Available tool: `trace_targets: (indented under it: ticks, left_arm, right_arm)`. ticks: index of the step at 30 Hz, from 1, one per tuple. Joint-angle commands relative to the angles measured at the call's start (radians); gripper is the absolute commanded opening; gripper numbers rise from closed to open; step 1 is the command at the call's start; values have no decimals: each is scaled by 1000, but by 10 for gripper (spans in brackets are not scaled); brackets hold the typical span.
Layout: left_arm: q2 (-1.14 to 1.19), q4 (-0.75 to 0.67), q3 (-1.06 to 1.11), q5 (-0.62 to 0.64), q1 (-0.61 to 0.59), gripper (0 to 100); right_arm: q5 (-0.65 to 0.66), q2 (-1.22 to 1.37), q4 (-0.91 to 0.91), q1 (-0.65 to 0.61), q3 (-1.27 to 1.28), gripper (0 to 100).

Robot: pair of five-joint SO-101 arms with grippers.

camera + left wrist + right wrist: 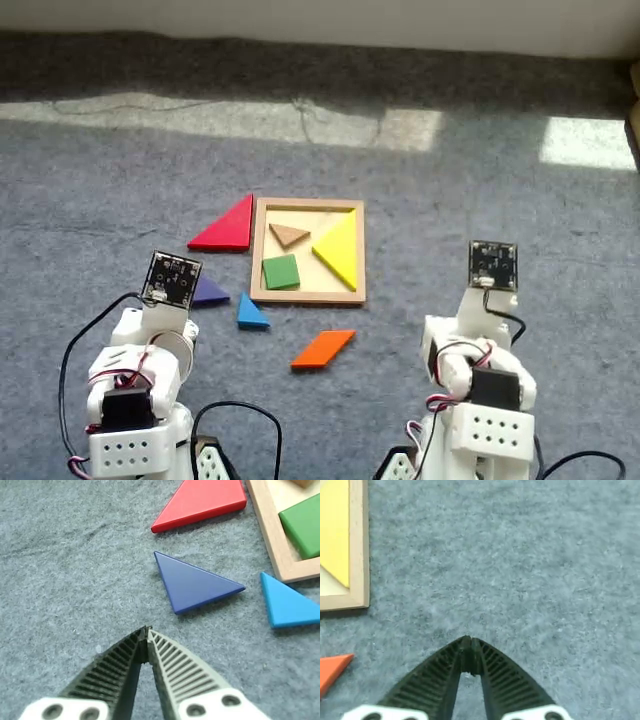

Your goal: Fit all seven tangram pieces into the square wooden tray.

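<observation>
Tray: square tray [305, 297] of pale wood with a raised rim and smooth floor; one; sat on the carpet.
Pieces: flat, smooth, painted, with sharp edges; seven total, being five triangles, one square and one parallelogram.
Inside tray: three. Yellow big triangle [342, 252] on the right side, brown small triangle [289, 235] at the far left part, green square [281, 272] in the near left corner.
Outside tray: four. Red big triangle [228, 229] just beside the tray's left rim at the far end; dark blue triangle [210, 292] further left of the near corner; light blue small triangle [250, 313] just off the near left corner; orange parallelogram [323, 348] near the near rim, apart from it.
Carpet: grey, fuzzy, felt-like carpet [480, 190]; one.
Left gripper: left gripper [147, 630] had ribbed dark jaws closed tip to tip, holding nothing; sat left of the tray, near the dark blue triangle, not touching.
Right gripper: right gripper [468, 641] had the same ribbed jaws, closed and empty; sat over carpet right of the tray's near corner, apart.
</observation>
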Motion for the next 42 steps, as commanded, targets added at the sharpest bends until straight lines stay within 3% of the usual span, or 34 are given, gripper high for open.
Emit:
trace_targets:
  ticks: [1, 11, 20, 30, 36, 42]
  left_arm:
    - [-7, -15, -12, -12, 8, 11]
    - [-4, -15, -203, -11, 18, 14]
    - [51, -8, -363, -9, 216, 53]
    - [750, -58, -664, -5, 397, 56]
    - [1122, -270, -768, -5, 407, 56]
    - [1440, -315, -952, -3, 409, 53]
  right_arm:
    - [3, -127, -47, 12, 74, 8]
    - [3, -458, -76, 10, 369, 8]
    - [3, -406, -87, 12, 377, 8]
    - [3, -404, -87, 8, 377, 8]
    - [6, -404, -54, 8, 377, 8]
    - [8, -404, -54, 7, 377, 8]
